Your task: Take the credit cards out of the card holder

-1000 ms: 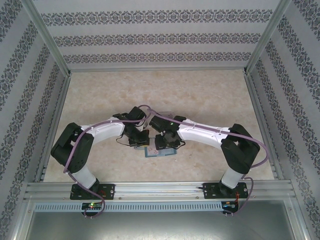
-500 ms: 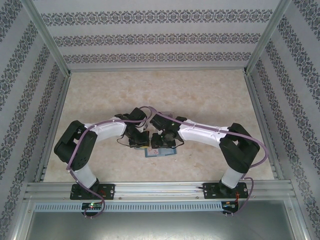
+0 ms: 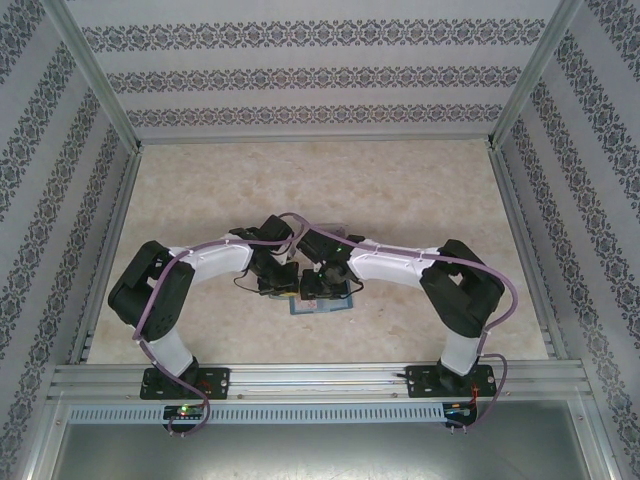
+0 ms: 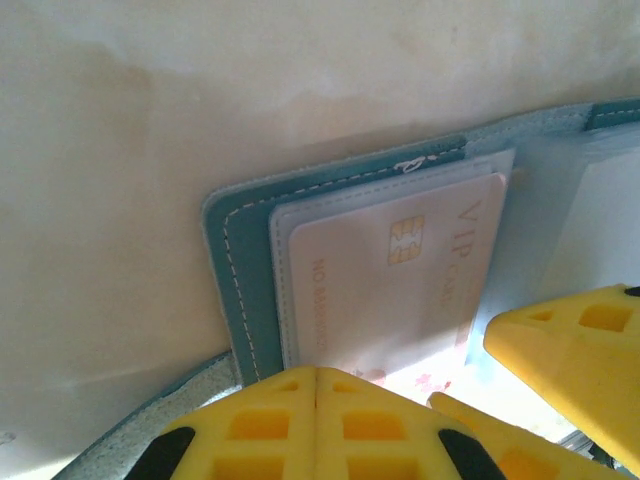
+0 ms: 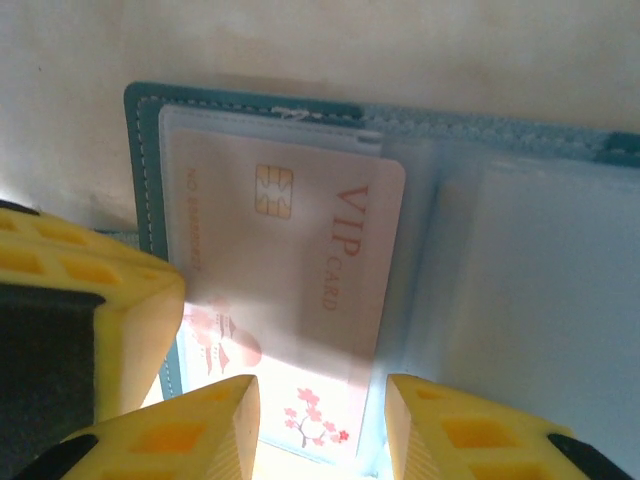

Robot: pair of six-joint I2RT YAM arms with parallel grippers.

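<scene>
**Right gripper** (image 5: 318,392): released. Its jaws stand apart with nothing clamped, and the lower edge of the credit card (image 5: 300,260) lies in the gap between them.

**Left gripper** (image 4: 315,378): clenched, with no gap between its fingers. We see nothing between them. It sits at 9 o'clock of the card holder (image 4: 235,260), on or just over its left edge. We judge that it is pinning the holder down, but we cannot confirm contact.

**Card:** pale, marked VIP, with a chip. It lies flat in a clear pocket (image 5: 175,135) on the holder's left panel. We cannot tell how far it has slid towards 3 o'clock.

**Holder:** open flat on the table (image 3: 400,190), at about 6 o'clock from the table's middle, under both wrists. We cannot tell what the right-hand panel (image 5: 540,300) contains.

**Step in hand:** taking hold of the first card. No card is out yet, so we judge the task to be at an early stage.

**Next move:**
- The right jaws need to close on the card's exposed edge alone, not on the pocket film.
- The card then needs to be drawn out along the pocket's opening while the left gripper holds the holder steady.
- The risk is that the holder lifts with the card.
</scene>
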